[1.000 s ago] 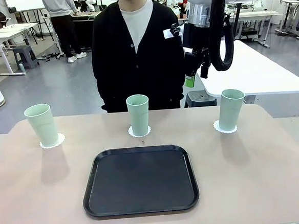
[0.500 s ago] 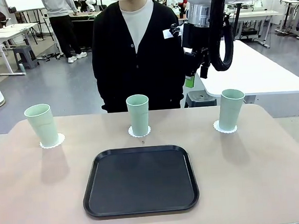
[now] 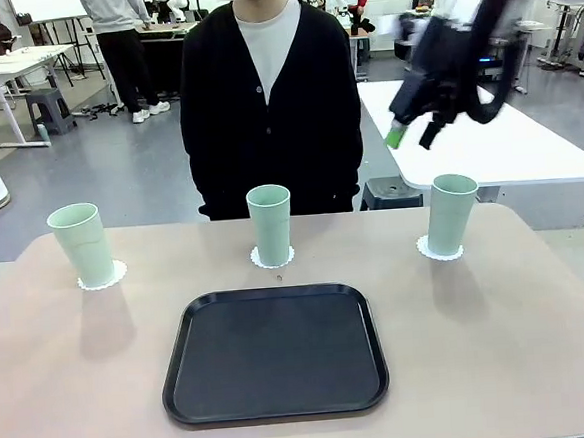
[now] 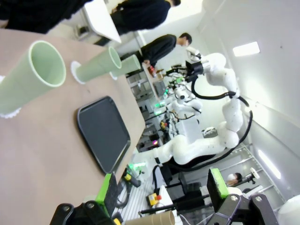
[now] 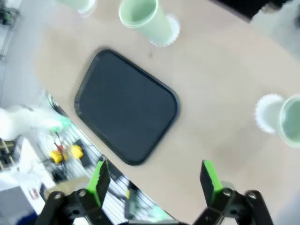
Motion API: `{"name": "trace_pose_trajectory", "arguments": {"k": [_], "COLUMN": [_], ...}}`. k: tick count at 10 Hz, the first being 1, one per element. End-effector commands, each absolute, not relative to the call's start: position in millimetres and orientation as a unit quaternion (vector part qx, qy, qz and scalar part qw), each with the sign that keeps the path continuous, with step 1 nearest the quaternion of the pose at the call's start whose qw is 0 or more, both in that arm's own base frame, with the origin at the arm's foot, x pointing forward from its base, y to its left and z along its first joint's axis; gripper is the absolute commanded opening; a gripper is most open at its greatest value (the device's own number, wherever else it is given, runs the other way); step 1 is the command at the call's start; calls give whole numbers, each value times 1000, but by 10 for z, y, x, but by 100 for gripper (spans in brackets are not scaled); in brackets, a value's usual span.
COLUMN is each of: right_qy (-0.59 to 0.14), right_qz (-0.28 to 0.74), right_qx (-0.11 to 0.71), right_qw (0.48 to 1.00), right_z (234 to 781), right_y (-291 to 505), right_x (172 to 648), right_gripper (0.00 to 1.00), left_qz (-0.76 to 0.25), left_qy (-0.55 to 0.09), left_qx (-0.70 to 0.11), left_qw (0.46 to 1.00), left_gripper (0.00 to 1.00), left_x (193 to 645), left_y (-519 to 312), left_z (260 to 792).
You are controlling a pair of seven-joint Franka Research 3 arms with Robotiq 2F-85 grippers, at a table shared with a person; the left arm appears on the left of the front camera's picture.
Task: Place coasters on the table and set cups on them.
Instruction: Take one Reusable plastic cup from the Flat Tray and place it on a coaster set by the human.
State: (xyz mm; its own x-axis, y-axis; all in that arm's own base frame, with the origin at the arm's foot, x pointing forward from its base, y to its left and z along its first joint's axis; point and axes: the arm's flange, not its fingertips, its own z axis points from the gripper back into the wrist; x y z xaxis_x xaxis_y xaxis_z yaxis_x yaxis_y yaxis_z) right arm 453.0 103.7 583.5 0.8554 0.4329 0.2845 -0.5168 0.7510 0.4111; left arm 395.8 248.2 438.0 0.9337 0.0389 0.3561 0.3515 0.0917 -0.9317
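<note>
Front view: three cups (image 3: 270, 223) on three coasters (image 3: 441, 251) across the bench (image 3: 501, 335), one black tray (image 3: 273, 353), all below the right tool (image 3: 411, 135), blurry, fingers released.

Left wrist: left tool (image 4: 161, 187) spread, empty, cups ahead.

Right wrist: three cups beyond open fingers.

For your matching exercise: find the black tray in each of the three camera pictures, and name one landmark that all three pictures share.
Front view: the black tray lies low in the middle, nearer the camera than the three cups.
Left wrist view: the tray sits left of centre, tilted.
Right wrist view: the tray lies left of centre, turned at a slant.
Shared landmark: the middle cup on its coaster.
</note>
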Motion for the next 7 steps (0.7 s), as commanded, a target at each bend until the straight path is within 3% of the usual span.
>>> {"name": "trace_pose_trajectory", "arguments": {"k": [1, 4, 7], "right_qy": [-121, -104, -143], "right_qz": [177, 121, 100], "right_qx": [337, 458, 538], "right_qw": [917, 874, 825], "right_z": [5322, 4752, 4622], "right_y": [315, -591, -1117], "right_x": [4389, 4513, 4450], "right_gripper": [100, 100, 100], "left_qz": [-109, -109, -109], "left_qy": [-150, -150, -150], "left_qx": [-663, -663, -663], "left_qw": [725, 725, 725], "left_gripper": [100, 100, 100], "left_x": [3952, 3952, 3952], "left_y": [2491, 2491, 2491], "left_z": [4401, 4401, 4401]}}
